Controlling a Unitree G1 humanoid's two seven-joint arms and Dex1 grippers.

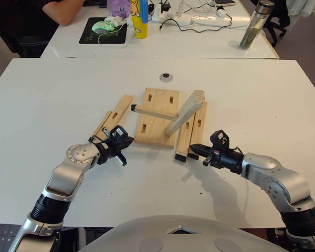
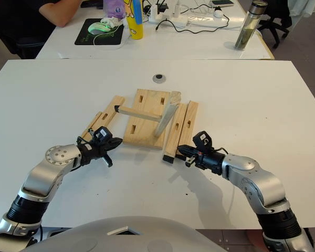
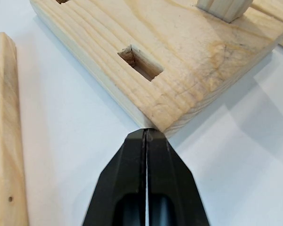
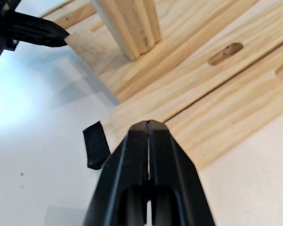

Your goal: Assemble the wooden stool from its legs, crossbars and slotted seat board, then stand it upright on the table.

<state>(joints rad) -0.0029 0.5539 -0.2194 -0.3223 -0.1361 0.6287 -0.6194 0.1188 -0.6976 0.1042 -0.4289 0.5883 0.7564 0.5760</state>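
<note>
Left eye view puts the slotted seat board [image 1: 156, 116] flat on the white surface [image 1: 52, 105] at the centre of the frame. A crossbar [image 1: 153, 111] runs across the board to a leg [image 1: 185, 113] that leans tilted over the board's right side. Two more legs [image 1: 198, 126] lie flat side by side just right of the board, and further wooden pieces [image 1: 121, 109] lie flat to its left. The left end effector [image 3: 146, 134] is clenched with nothing between its fingers, its tip right at the near left corner of the seat board. The right end effector [image 4: 147, 123] is likewise clenched and grasps nothing, its tip at the near ends of the two flat legs. A small dark round object [image 1: 167, 77] sits on the surface above the board.
</note>
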